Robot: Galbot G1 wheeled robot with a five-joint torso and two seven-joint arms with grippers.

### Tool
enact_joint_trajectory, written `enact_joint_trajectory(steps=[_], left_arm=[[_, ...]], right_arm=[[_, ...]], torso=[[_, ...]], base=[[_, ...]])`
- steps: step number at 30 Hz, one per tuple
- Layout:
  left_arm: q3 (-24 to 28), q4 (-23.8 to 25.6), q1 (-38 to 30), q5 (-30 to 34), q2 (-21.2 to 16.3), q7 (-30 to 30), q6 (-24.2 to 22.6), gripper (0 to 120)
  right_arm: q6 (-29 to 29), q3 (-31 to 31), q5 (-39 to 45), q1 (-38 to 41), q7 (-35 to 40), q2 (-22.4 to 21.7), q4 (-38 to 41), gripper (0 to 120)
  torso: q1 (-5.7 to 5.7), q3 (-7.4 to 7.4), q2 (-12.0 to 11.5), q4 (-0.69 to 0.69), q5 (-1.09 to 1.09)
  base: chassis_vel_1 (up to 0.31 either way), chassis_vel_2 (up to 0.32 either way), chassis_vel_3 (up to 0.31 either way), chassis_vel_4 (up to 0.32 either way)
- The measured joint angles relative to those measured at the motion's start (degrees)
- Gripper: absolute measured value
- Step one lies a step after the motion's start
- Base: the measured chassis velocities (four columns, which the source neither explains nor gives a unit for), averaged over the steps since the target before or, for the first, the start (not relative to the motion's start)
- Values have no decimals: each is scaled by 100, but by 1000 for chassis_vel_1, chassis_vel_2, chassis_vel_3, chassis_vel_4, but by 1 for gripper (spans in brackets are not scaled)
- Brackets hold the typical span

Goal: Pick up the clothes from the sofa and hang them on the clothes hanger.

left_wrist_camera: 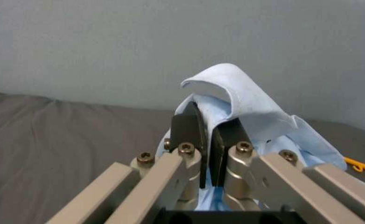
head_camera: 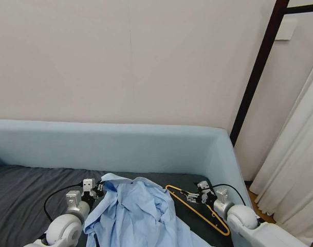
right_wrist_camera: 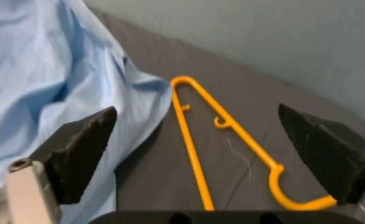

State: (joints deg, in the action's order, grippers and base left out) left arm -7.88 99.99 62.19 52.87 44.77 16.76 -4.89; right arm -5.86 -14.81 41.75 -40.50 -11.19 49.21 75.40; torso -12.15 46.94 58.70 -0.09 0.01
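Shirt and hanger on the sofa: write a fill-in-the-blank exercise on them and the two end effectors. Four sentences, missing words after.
1. The left end effector is ____ on the shirt.
2. The right end effector hovers over the hanger with its jaws ____.
3. The shirt is light ____ in colour.
4. In the head view, the hanger lies to the ____ of the shirt.

Missing words: shut; open; blue; right.
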Motion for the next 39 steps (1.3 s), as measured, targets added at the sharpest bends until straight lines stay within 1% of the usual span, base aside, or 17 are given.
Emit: enact_joint_trajectory(steps=[3, 5, 9, 10, 12, 15, 20, 25, 27, 30, 31, 35, 36, 39], left_arm=[[27, 135, 11, 4, -92, -1, 2, 0], [31, 168, 17, 5, -112, -4, 3, 0], [35, 306, 49, -1, -154, -10, 25, 0], [35, 306, 49, -1, -154, -10, 25, 0], [35, 359, 69, -16, -155, -18, 48, 0], [33, 441, 134, -30, -167, -43, 64, 0], [-7, 505, 255, -93, -191, -72, 96, 0], [-201, 620, 465, -176, -175, -113, 126, 0], [-235, 633, 481, -193, -162, -123, 132, 0], [-326, 684, 488, -192, -132, -128, 135, 0], [-326, 684, 488, -192, -132, -128, 135, 0], [-442, 743, 481, -183, -130, -124, 146, 0], [-442, 743, 481, -183, -130, -124, 146, 0], [-511, 751, 418, -126, -103, -106, 148, 0]], right_arm=[[-63, -6, -85, 120, -151, 142, -454, 100], [-129, -12, -126, 161, -179, 173, -577, 100], [-772, -51, -397, 342, -378, 195, -921, 100], [-772, -51, -397, 342, -378, 195, -921, 100], [-1146, -86, -518, 485, -484, 222, -1162, 100], [-1432, -102, -593, 648, -506, 341, -1504, 100], [-1555, -109, -733, 757, -501, 509, -1894, 100], [-1640, -66, -870, 882, -497, 783, -2379, 99], [-1656, -47, -862, 904, -488, 830, -2434, 99], [-1742, -7, -779, 1004, -457, 953, -2586, 89], [-1742, -7, -779, 1004, -457, 953, -2586, 89], [-1871, 43, -704, 1060, -472, 1015, -2723, 69], [-1871, 43, -704, 1060, -472, 1015, -2723, 69], [-1972, 76, -739, 1059, -503, 1042, -2828, 57]], torso=[[0, 0, 0, 1, -1], [0, 0, 0, 2, -1], [0, 0, 0, 1, -2], [0, 0, 0, 1, -2], [0, 0, 0, -1, -2], [0, 0, 0, 1, -1], [0, 0, 0, 0, -2], [0, 0, 0, 1, -2], [0, 0, 0, 1, -1], [0, 0, 0, 2, -2], [0, 0, 0, 2, -2], [0, 0, 0, 0, -2], [0, 0, 0, 0, -2], [0, 0, 0, 1, -2]], base=[[0, 0, 0, 0], [0, 0, 0, 0], [0, 0, 0, 0], [0, 0, 0, 0], [0, 0, 0, 0], [0, 0, 0, 0], [0, 0, 0, 0], [0, 0, 0, 0], [0, 0, 0, 0], [0, 0, 0, 0], [0, 0, 0, 0], [0, 0, 0, 0], [0, 0, 0, 0], [0, 0, 0, 0]])
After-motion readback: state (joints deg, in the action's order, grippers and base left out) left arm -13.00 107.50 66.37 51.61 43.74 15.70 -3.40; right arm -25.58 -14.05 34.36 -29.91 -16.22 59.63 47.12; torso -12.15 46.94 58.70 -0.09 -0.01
